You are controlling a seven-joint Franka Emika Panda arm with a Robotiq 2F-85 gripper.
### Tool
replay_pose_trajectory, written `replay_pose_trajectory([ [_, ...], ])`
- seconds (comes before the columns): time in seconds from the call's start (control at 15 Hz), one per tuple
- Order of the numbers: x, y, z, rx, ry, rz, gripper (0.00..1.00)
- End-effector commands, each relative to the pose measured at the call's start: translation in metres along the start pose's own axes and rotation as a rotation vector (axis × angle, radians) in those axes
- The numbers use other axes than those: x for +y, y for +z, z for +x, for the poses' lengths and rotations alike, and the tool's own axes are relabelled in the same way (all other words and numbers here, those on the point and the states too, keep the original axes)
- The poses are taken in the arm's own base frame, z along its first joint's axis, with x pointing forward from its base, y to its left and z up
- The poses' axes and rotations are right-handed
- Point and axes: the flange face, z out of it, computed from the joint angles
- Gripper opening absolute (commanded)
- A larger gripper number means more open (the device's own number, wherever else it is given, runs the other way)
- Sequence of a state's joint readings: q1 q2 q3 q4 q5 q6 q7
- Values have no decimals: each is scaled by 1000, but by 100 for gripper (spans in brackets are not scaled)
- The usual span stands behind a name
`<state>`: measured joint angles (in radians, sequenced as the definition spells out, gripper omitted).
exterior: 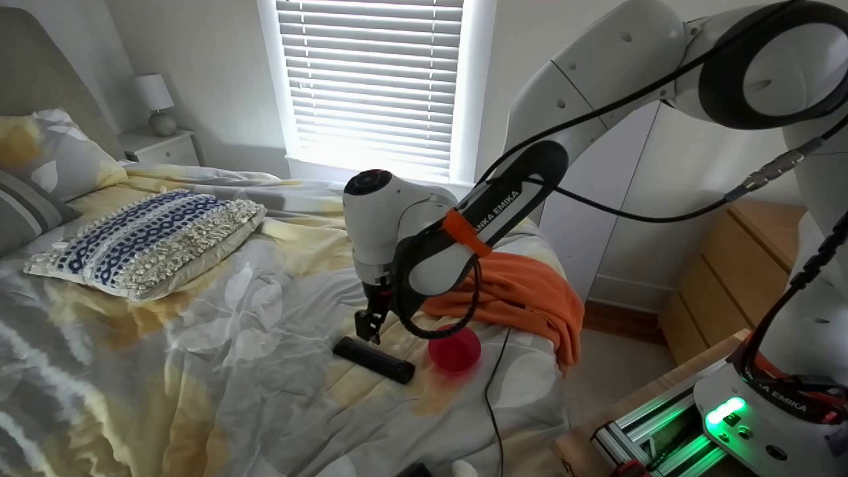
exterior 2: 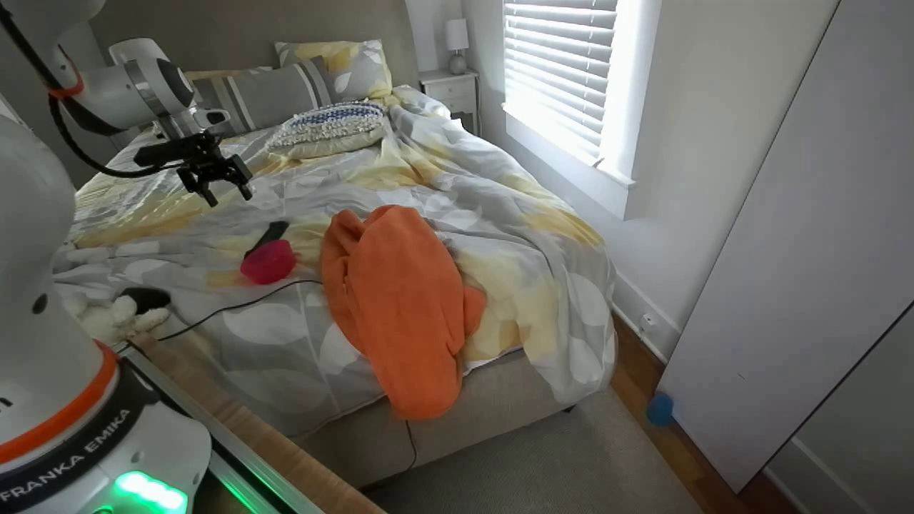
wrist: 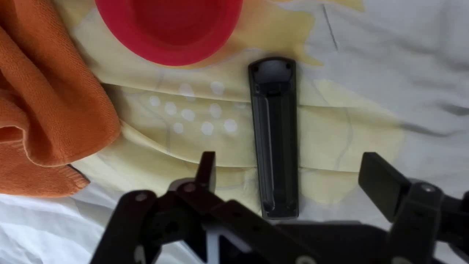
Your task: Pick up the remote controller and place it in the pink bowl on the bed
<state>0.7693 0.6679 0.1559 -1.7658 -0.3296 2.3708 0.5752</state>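
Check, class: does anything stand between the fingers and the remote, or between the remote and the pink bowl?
Nothing visible does: the fingers hang open above the remote, and only bedding lies between it and the bowl.

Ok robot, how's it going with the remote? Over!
Jaws open above the black remote, nothing gripped. Remote on the bed near the pink bowl, not in it yet. No blockage seen; orange cloth lies off to the side.
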Motion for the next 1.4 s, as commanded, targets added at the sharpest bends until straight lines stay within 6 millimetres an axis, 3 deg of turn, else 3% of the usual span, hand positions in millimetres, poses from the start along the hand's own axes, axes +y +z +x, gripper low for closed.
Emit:
replay_pose_trajectory([
  [0.0,-1,0,2,0,0,0,100],
  [0.13,-1,-2,4,3,2,0,100],
  [0.33,-10,35,18,8,-17,41,100],
  [0.8,-39,97,39,-3,-31,38,100],
  [1.33,-36,129,79,36,-51,17,100],
])
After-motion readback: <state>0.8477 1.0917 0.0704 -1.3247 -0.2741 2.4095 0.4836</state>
